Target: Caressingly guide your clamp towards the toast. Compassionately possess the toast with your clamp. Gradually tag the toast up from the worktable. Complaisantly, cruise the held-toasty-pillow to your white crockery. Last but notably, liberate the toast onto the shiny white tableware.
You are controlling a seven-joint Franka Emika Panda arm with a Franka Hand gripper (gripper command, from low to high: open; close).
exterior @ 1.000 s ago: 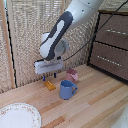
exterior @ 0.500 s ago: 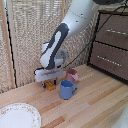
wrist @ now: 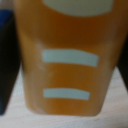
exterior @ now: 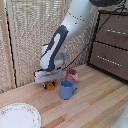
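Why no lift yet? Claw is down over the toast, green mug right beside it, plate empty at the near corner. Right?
One thing is off: the mug is blue, not green, as the exterior view shows. The rest stands: the claw is down over the toast, and the plate holds nothing.

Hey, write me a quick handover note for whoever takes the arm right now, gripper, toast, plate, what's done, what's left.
Gripper: down at the toast, blue fingertips on either side of it; whether it has closed is not visible.
Toast: on the worktable, just to the exterior view's left of the blue mug, with the pink cup behind. It fills the wrist view, so the gripper is very near.
White plate: at the near corner on the exterior view's left, nothing on it.
Done: approach.
Left: confirm the grasp, lift, carry over to the plate, release.
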